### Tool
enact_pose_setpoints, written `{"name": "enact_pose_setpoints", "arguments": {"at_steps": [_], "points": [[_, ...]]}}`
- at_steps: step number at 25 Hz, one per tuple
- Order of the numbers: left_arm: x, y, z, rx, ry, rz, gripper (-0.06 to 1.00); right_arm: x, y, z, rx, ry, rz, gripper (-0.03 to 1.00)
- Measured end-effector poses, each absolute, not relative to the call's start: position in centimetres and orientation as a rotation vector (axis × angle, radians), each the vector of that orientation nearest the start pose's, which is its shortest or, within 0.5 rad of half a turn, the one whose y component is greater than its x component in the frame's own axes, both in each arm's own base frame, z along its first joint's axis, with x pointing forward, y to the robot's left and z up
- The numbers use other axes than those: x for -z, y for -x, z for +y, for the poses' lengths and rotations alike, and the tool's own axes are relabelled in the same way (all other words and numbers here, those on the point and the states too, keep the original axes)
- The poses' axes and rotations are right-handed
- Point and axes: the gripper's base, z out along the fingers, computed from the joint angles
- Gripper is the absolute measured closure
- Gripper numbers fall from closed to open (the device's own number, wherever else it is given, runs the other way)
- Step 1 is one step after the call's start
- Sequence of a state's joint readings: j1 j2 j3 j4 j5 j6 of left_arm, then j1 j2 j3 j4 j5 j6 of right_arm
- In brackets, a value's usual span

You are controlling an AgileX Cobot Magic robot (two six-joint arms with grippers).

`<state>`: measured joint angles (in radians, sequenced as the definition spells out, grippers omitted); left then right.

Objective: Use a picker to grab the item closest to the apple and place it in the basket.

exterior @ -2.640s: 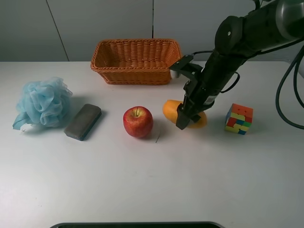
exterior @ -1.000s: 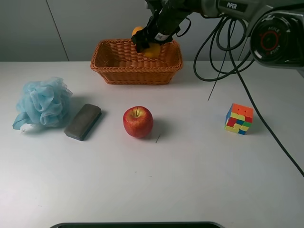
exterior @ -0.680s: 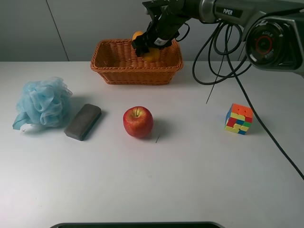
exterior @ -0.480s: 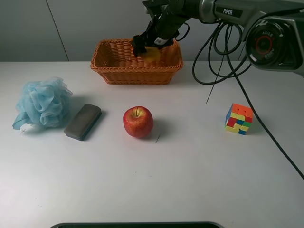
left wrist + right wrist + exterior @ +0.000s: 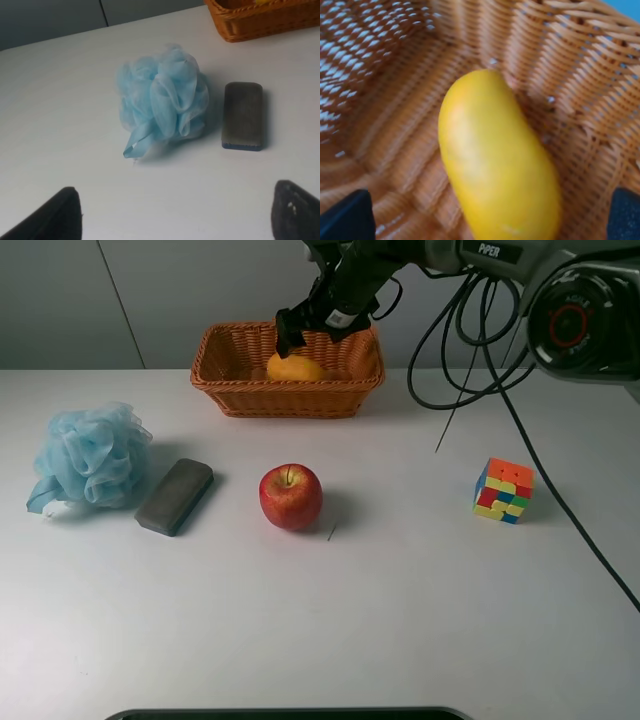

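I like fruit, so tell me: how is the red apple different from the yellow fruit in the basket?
The round red apple is ball-shaped; the smooth yellow oval fruit is longer, like an egg. The apple sits on the white table; the yellow fruit lies inside the orange woven wicker basket. The apple shows a small stem; the yellow fruit shows none. Both are smooth-skinned fruits.

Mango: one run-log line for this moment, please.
phase: placement done | mango: lying in basket | right tool: open above it | left tool: open, empty

Yellow fruit (image 5: 495, 160) blurred (mango, perhaps)
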<state>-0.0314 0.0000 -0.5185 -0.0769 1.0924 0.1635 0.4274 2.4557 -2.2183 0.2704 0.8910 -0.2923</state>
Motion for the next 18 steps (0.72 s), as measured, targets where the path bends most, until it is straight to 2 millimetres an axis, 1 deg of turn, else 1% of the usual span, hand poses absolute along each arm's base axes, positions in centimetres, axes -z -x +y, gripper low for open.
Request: {"name": "enact_pose_setpoints", "arguments": {"at_steps": [1, 7, 11, 15, 17, 18], "points": [[-28.0, 0.9, -0.6, 0.01, -0.206, 2.045, 0.22, -18.8, -48.0, 24.0, -0.387, 0.793, 2.503, 0.27], [-28.0, 0.9, -0.6, 0.01, -0.206, 2.045, 0.22, -25.6, -44.8, 22.7, -0.388, 0.898, 2.572, 0.27], [-28.0, 0.9, -0.6, 0.01, -0.206, 2.045, 0.22, -29.5, -43.2, 22.0, -0.381, 0.899, 2.528, 0.27], [-28.0, 0.9, -0.6, 0.01, -0.206, 2.045, 0.22, -32.3, -40.9, 20.9, -0.389, 0.878, 2.519, 0.27], [-28.0, 0.9, -0.6, 0.01, -0.206, 2.045, 0.22, -33.3, -39.1, 20.1, -0.384, 0.877, 2.533, 0.27], [-28.0, 0.9, -0.6, 0.01, -0.206, 2.045, 0.22, -34.2, -38.0, 19.5, -0.366, 0.878, 2.526, 0.27]]}}
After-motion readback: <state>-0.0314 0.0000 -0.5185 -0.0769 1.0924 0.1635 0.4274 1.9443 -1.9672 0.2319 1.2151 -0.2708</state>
